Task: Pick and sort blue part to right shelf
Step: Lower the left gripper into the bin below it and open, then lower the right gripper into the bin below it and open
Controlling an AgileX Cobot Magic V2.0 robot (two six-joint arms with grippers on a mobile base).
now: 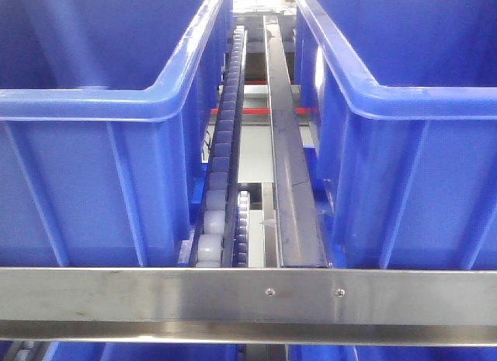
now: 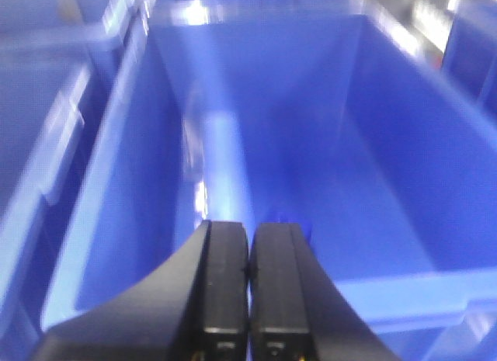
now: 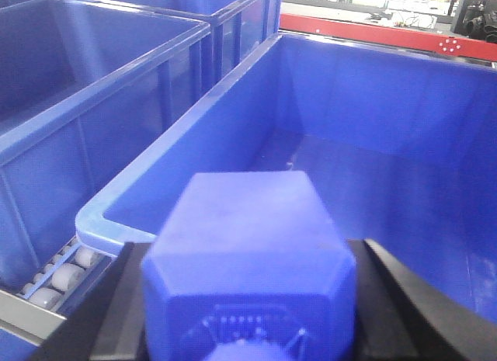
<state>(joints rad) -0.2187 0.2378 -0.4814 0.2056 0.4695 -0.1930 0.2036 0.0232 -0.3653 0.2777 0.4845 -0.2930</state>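
Clearly the right claw is pinching the blue part by its flat sides above a bin. It looks rigid, light and slick, so flat faces suit best. The left claw is pressed together.

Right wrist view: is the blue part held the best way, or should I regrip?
Keep it. The right gripper has the blue part by its flat opposite side walls, fingers coming from behind the knob end; those parallel faces suit pinching, the bevelled shoulders don't.

No words, labels, brands or numbers can be read on any bin, rail or the blue part (its moulded face shows only an illegible pattern)
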